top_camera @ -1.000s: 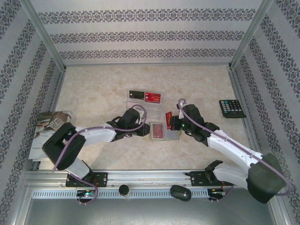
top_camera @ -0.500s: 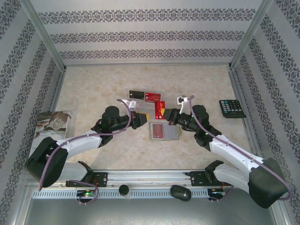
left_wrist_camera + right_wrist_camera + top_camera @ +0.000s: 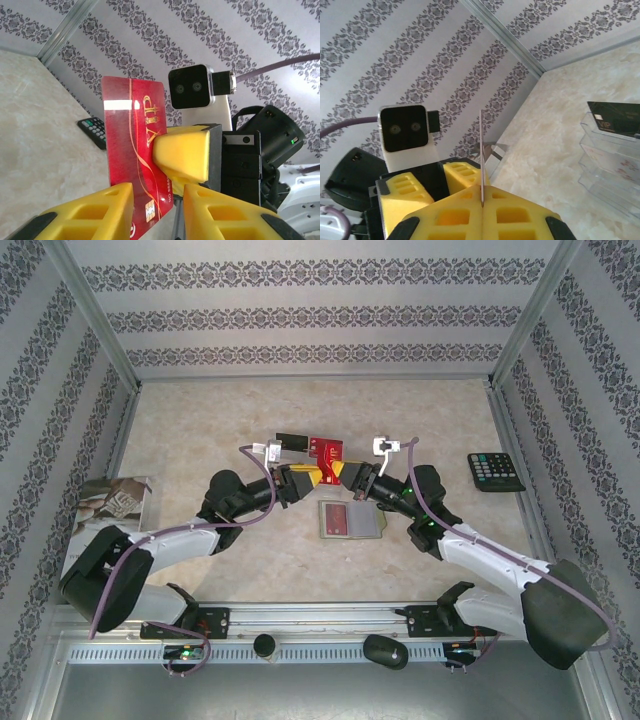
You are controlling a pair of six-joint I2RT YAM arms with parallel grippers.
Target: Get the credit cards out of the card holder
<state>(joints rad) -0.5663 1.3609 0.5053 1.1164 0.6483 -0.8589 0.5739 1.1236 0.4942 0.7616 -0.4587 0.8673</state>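
Note:
A red credit card [image 3: 131, 150] with gold lettering stands upright in the air, with my right gripper [image 3: 482, 199] shut on its edge. My left gripper [image 3: 157, 212] faces it with open jaws just short of the card's face, a gap showing on the right side. In the top view both grippers, left [image 3: 316, 477] and right [image 3: 346, 478], meet above the table's middle. The card holder [image 3: 368, 530] lies open just in front of them with another red card [image 3: 338, 518] in it. A black card [image 3: 290, 440] and a red card [image 3: 323, 447] rest on a clear tray [image 3: 605, 165].
A black calculator [image 3: 495, 471] lies at the right by the wall. A printed booklet [image 3: 105, 510] lies at the left edge. Patterned walls close in the table on three sides.
My right gripper lifted the red card away from the holder and swung it left. My left gripper rose to meet it, its jaws now just short of the card.

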